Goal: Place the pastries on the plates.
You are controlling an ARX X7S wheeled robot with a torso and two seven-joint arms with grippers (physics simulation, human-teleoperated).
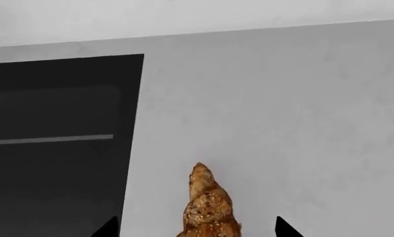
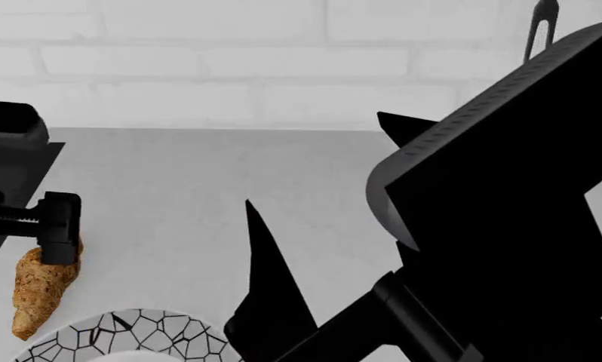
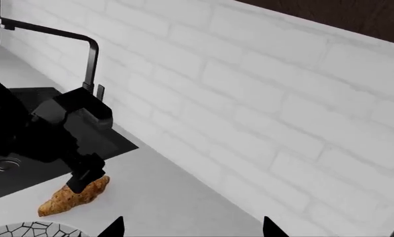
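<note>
Left fingers [image 1: 111,228] straddle the croissant [image 1: 208,210], spread apart, not clamping it.

Both arms matte black, blocky housings, no markings visible. Right gripper [image 2: 316,226]: tapered pointed black fingers, big angular wrist housing with dotted texture. Left gripper [image 2: 57,240]: boxy black clamp block, exposed threaded screw rod beside it.

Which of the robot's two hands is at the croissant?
The left hand: its open fingers straddle the croissant. The right hand hangs open, away from it.
</note>
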